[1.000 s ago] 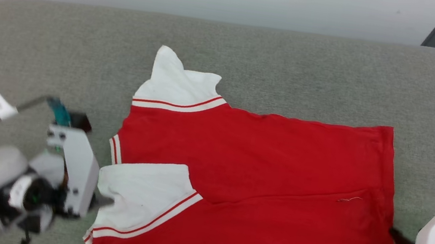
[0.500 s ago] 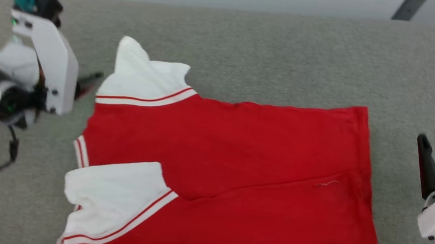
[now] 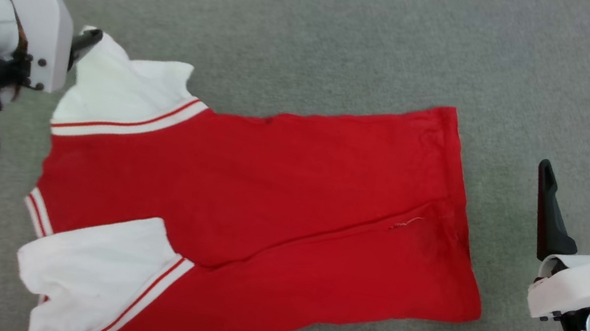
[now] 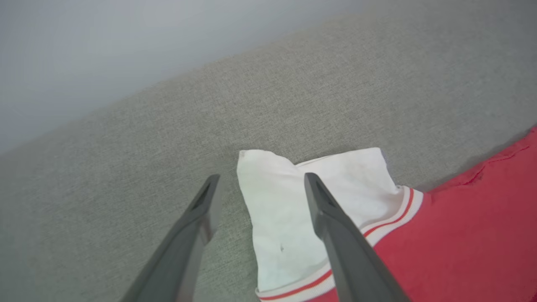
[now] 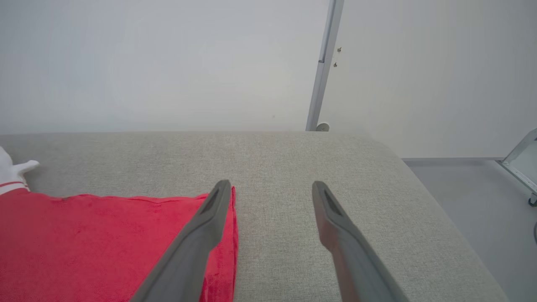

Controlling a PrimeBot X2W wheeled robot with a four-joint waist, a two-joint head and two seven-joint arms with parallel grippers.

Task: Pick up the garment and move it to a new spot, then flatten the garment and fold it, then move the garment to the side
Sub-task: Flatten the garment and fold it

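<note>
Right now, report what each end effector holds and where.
Nothing is held. The left end effector is open at the garment's white sleeve; the right end effector is open beside its hem.

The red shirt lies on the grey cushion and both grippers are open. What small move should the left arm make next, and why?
Probably lower the left gripper and close on the edge of the far white sleeve. Its open fingers straddle that edge, and this sleeve sticks out from the garment, while the near sleeve seems folded in.
</note>
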